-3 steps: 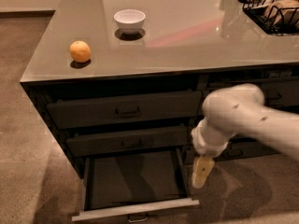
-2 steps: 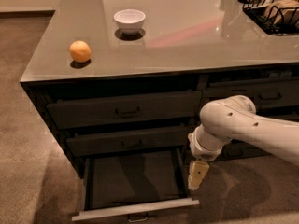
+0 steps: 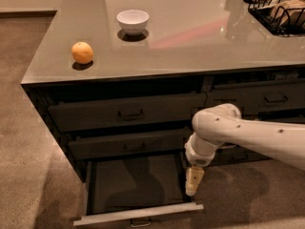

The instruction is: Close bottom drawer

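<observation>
Bottom drawer (image 3: pixel 138 213) pulled out, lower centre of frame. End effector (image 3: pixel 194 181) points down at drawer's right edge; grip state can't tell.

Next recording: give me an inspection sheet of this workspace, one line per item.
Surface: glossy grey countertop over dark drawer fronts.
Job's things: bottom drawer pulled far out, not yet closed.
Clutter: orange near the left front corner; white bowl behind it; wire basket at far right.
Grippers: end effector hangs by the open drawer's right side, near its front.
Cables: nothing seen.
Surroundings: brown floor.
</observation>
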Robot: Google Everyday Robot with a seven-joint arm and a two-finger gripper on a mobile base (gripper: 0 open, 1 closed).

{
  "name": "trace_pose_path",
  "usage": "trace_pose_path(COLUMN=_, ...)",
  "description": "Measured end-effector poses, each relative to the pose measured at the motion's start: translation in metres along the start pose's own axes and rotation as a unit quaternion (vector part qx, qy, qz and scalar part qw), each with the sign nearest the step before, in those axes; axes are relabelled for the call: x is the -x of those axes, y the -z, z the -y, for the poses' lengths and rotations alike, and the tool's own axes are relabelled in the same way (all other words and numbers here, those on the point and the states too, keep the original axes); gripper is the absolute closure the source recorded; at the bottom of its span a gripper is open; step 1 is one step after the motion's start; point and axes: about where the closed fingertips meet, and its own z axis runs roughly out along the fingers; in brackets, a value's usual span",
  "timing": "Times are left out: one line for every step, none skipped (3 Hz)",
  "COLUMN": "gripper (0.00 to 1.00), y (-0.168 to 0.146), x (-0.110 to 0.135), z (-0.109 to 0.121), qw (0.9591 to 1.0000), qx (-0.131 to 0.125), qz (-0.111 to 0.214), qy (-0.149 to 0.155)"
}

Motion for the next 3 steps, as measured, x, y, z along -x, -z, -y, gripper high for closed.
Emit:
trace_pose_path(gripper=0.0, y=-0.121, x=-0.003, z=-0.022, qw=0.9977, qx=0.037, qz=0.025, qy=0.05)
trace_pose_path(gripper=0.0, y=-0.148, x=-0.005, z=-0.01, qw=0.9931, qx=-0.006, qz=0.099, qy=0.063)
trace_pose_path(gripper=0.0, y=-0.152, x=-0.014, z=-0.013, qw=0.9911, qx=-0.012, qz=0.103, qy=0.084)
